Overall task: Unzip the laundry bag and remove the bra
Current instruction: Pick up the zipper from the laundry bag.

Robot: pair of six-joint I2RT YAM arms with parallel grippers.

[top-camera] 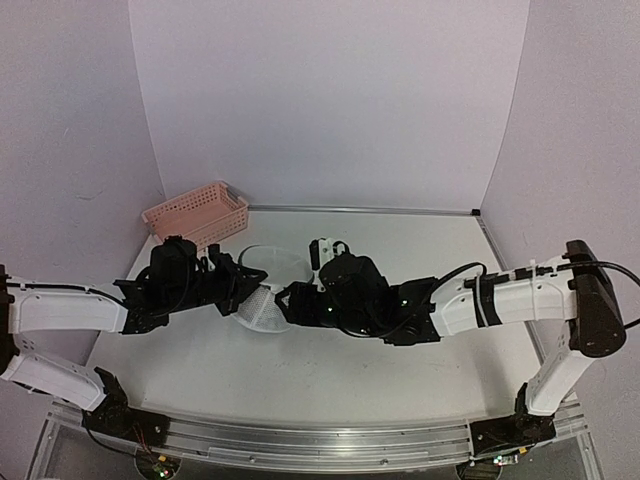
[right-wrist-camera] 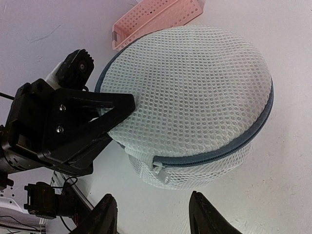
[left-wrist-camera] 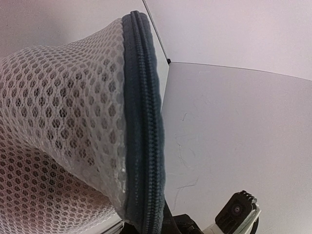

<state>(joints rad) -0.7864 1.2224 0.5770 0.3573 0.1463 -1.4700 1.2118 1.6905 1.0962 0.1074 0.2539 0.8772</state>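
Left claw point(right-wrist-camera: 129, 103) is found pressed together on the laundry bag point(right-wrist-camera: 195, 83), with the edge of the round mesh lid pinched between its dark fingertips. The pinch is made at the side of the bag towards the left edge of the worktop point(top-camera: 330, 385).

Right claw point(right-wrist-camera: 151, 197) is found spread, and nothing is held between its two fingers. It is positioned just short of the bag's side wall, with the white zip pull point(right-wrist-camera: 158, 171) lying just beyond the gap between the fingers. No contact between this claw and the pull or the mesh can be made out.

The laundry bag is located near the middle of the worktop, slightly towards the left edge, between the two claws. It is tilted, so that the lid is presented to the right wrist camera. Whether its underside rests on the worktop cannot be told. The dark grey zip rim point(right-wrist-camera: 219, 151) is seen closed along the whole stretch in view, from the pull round to the far side of the drum. The contents cannot be made out through the mesh.

A pink lattice basket point(top-camera: 197, 212) is noted at the far left corner of the worktop, apart from the bag.
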